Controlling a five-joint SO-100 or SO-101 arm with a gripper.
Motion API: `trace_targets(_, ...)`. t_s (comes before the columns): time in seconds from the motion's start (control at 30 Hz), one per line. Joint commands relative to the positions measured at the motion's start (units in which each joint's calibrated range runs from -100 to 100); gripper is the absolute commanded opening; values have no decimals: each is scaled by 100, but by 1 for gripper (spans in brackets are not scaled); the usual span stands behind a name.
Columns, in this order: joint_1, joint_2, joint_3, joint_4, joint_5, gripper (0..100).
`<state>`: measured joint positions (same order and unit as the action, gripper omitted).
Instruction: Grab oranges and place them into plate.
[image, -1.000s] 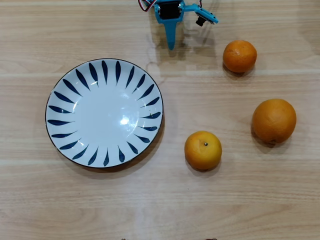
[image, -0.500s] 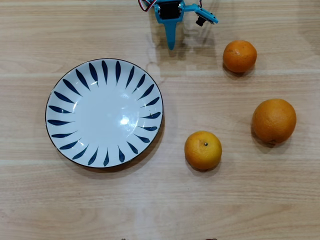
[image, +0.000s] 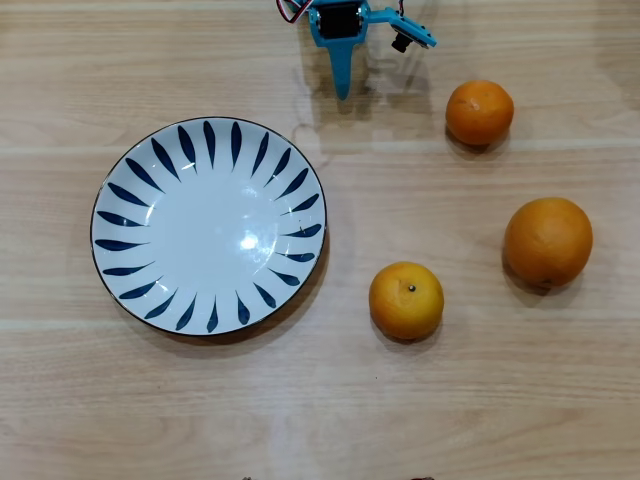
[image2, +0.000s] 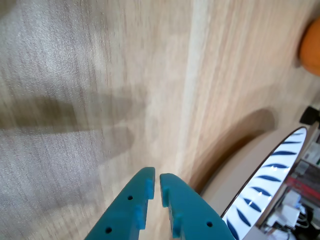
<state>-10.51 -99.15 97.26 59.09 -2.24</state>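
In the overhead view, the blue-petalled white plate (image: 208, 226) is seen left of centre on the wooden table (image: 320, 420), with nothing in it. Three oranges lie on the table to its right: a small orange (image: 479, 112) at the top, the largest orange (image: 547, 242) farthest right, and a yellower orange (image: 406, 300) with a dark stem dot just beside the plate. The teal gripper (image: 342, 88) is seen at the top edge.

In the wrist view, the gripper (image2: 155, 183) is shown nearly closed, nothing between its fingers. The plate (image2: 270, 185) appears at lower right, an orange (image2: 311, 42) at the upper right edge.
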Motion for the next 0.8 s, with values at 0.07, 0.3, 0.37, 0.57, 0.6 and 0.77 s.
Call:
trace_targets(0.07, 51, -34, -6, -34, 47, 2)
trace_targets(0.3, -231, 575, -1482, 35, 5, 2)
trace_targets(0.37, -239, 1234, -2279, 35, 5, 2)
trace_targets(0.57, -360, 3390, -4687, 129, 0, 2)
trace_targets(0.6, -401, 3694, -5058, 249, 0, 2)
trace_targets(0.77, -763, 5292, -7358, 1393, -6, 2)
